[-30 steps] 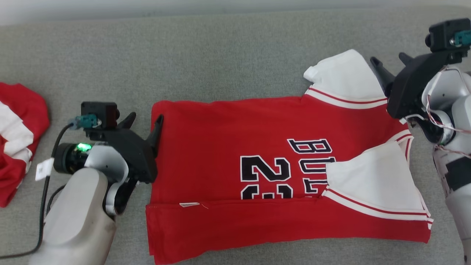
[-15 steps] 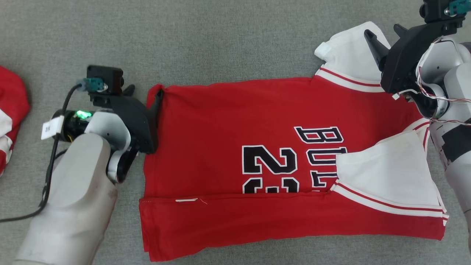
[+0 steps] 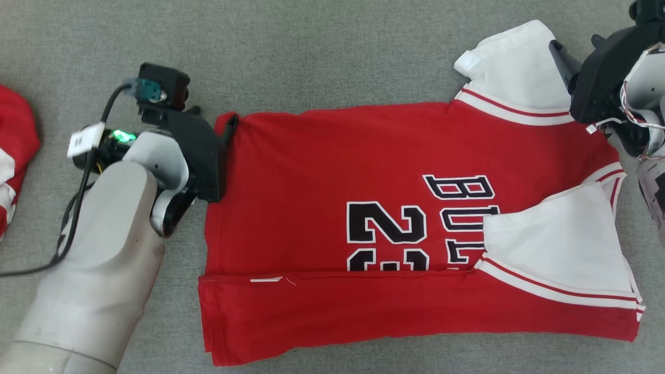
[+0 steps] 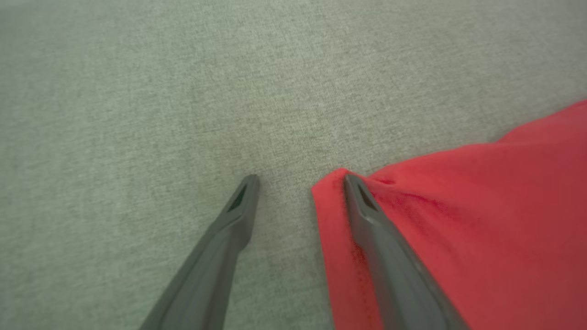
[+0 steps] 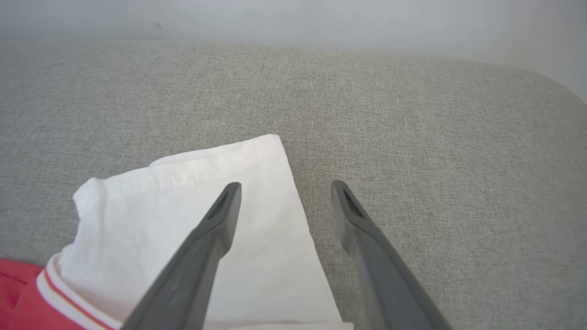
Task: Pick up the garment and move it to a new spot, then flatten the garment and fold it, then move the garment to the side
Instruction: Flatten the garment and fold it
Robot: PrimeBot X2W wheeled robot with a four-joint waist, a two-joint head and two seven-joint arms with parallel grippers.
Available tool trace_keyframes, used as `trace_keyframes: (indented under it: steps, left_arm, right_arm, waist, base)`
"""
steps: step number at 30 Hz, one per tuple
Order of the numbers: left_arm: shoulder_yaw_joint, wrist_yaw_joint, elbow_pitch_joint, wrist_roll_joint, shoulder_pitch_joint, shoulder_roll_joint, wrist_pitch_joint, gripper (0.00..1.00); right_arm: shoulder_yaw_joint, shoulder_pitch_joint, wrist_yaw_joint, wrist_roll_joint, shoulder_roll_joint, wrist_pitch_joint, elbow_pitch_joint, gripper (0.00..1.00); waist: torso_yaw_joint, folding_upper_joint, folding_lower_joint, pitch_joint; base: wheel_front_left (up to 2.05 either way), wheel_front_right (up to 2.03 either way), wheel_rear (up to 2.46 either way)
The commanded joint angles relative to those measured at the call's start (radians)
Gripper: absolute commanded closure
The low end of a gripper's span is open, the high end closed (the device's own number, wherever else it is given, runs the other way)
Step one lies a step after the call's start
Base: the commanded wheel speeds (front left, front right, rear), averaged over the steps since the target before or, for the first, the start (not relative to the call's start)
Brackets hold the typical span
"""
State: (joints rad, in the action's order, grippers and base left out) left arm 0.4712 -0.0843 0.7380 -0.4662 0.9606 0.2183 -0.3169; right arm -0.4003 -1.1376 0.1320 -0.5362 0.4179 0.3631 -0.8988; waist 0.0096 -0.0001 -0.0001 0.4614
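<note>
The garment [image 3: 322,176] is a red jersey with white sleeves and black lettering, lying flat on the grey surface with its near edge folded over. At the jersey's far left corner my left gripper [image 3: 214,117] is open. In the left wrist view one finger [image 4: 367,215] rests on the red cloth [image 4: 458,206] and the other is on bare grey fabric, the left gripper [image 4: 300,181] straddling the corner. My right gripper [image 3: 575,44] is open at the far white sleeve [image 3: 514,67]. In the right wrist view the right gripper [image 5: 286,187] straddles the edge of the sleeve [image 5: 183,206].
A second red and white garment [image 3: 15,156] lies bunched at the left edge. The grey fabric surface [image 3: 311,52] stretches beyond the jersey. Its far edge meets a pale wall [image 5: 321,18]. A black cable [image 3: 78,208] hangs from my left wrist.
The head view has shifted down over the surface. My left gripper has come onto the jersey's far left corner, which now puckers under one finger. The right gripper stays at the white sleeve.
</note>
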Motion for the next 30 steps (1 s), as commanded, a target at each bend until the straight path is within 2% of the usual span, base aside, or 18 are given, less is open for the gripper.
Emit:
trace_keyframes:
  steps: [1, 2, 6, 9, 20, 29, 30]
  left_arm:
    - [0.033, -0.013, 0.043, 0.001, -0.056, -0.009, -0.051, 0.85]
    - [0.039, -0.018, 0.044, -0.003, -0.049, -0.006, -0.071, 1.0]
    - [0.058, -0.028, 0.047, -0.026, -0.034, 0.01, -0.162, 1.0]
    - [0.053, -0.034, 0.019, -0.057, -0.023, 0.014, -0.187, 1.0]
    - [0.035, -0.031, -0.094, -0.117, -0.036, 0.012, -0.202, 1.0]
    - [0.028, -0.003, -0.146, -0.131, -0.04, -0.002, -0.202, 1.0]
    - [0.029, -0.001, -0.15, -0.131, -0.039, -0.001, -0.203, 1.0]
  right_arm:
    - [-0.005, -0.014, -0.003, -0.005, 0.005, 0.003, -0.006, 0.0]
    - [-0.01, -0.021, -0.003, -0.006, 0.006, 0.005, -0.012, 0.0]
    - [-0.03, -0.053, -0.003, -0.005, 0.002, 0.016, -0.031, 0.0]
    - [-0.037, -0.083, -0.003, -0.005, 0.002, 0.028, -0.049, 0.0]
    - [-0.018, -0.162, -0.002, 0.042, 0.006, 0.033, -0.175, 0.0]
    - [-0.057, -0.131, -0.001, -0.006, -0.018, 0.065, -0.175, 0.0]
    - [-0.067, -0.126, 0.0, -0.011, -0.022, 0.081, -0.176, 0.12]
  waist:
    - [0.003, 0.0001, 0.0001, 0.004]
    - [0.004, 0.0001, 0.0001, 0.007]
    - [0.005, 0.0001, 0.0001, 0.017]
    - [0.008, 0.0001, 0.0001, 0.028]
    - [0.053, 0.0001, 0.0001, 0.083]
    - [0.071, 0.0001, 0.0001, 0.121]
    - [0.071, 0.0001, 0.0001, 0.123]
  base:
    - [0.0, 0.0, 0.0]
    - [0.0, 0.0, 0.0]
    - [0.0, 0.0, 0.0]
    - [0.0, 0.0, 0.0]
    - [0.0, 0.0, 0.0]
    - [0.0, 0.0, 0.0]
    - [0.0, 0.0, 0.0]
